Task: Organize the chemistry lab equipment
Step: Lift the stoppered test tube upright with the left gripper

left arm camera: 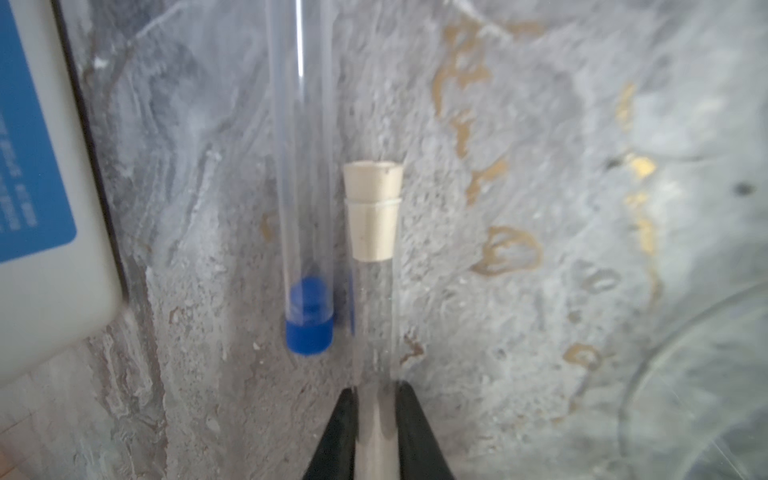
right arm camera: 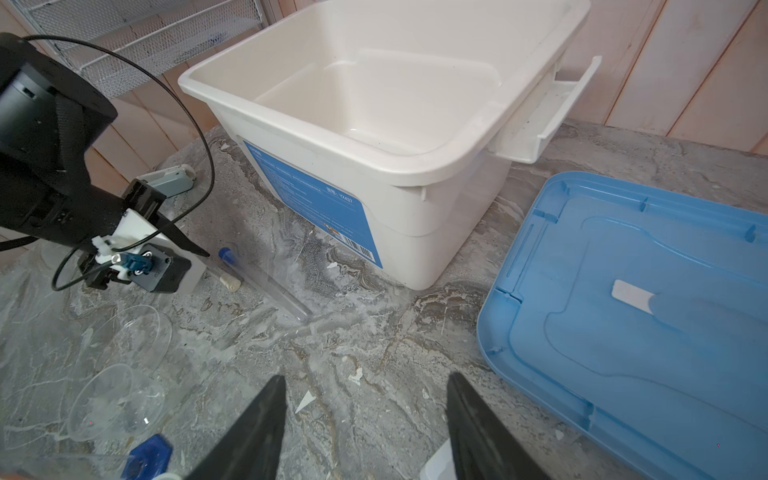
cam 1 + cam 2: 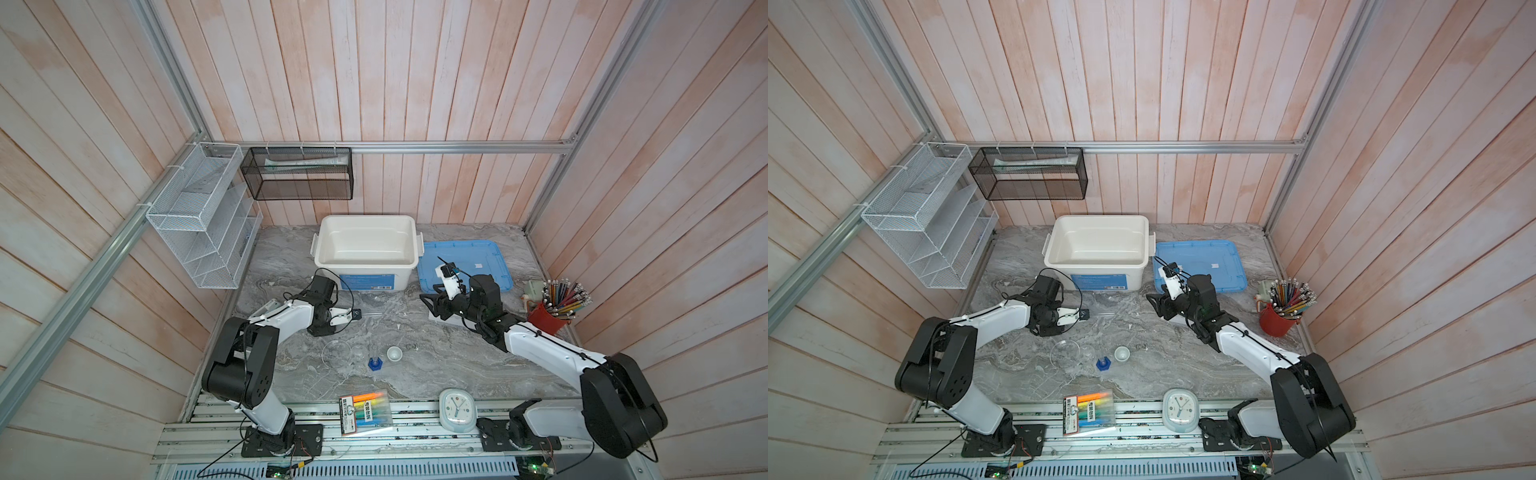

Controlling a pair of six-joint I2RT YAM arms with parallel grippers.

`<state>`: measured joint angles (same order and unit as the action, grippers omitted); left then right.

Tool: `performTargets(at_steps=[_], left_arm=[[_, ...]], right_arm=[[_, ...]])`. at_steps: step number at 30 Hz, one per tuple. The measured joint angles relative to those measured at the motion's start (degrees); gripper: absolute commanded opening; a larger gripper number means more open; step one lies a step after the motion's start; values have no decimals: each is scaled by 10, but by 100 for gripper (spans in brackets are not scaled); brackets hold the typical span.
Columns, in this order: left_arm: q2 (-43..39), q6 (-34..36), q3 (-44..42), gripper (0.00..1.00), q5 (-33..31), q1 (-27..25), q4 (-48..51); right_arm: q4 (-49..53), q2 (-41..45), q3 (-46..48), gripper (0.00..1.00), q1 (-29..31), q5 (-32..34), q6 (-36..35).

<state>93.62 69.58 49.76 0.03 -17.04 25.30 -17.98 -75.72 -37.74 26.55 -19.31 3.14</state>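
White-capped tube lies on the marble tabletop, just beside and parallel to the blue-capped tube, with the two caps pointing opposite ways. Your left gripper sits low at the end of the tube away from its cap. Its jaws are narrow, and one black fingertip is pressed against each side of the glass. Both tubes lie in front of the white bin; the blue lid rests flat on the tabletop beside that bin. Your right gripper hovers above the tabletop, jaws spread wide, nothing between them. Nearer the arm bases, in both top views, you will find a row well apart from both grippers: clear round dish, small beaker, blue-based cylinder, tiny white bowl
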Motion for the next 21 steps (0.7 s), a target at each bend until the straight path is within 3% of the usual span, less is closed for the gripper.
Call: performTargets(at_steps=[13,21], left_arm=[[8,-50,7,25,15,-62,-8],[8,-68,9,46,19,-78,-22]], right_arm=[[0,4,6,62,0,2,3],[0,4,13,62,0,3,5]])
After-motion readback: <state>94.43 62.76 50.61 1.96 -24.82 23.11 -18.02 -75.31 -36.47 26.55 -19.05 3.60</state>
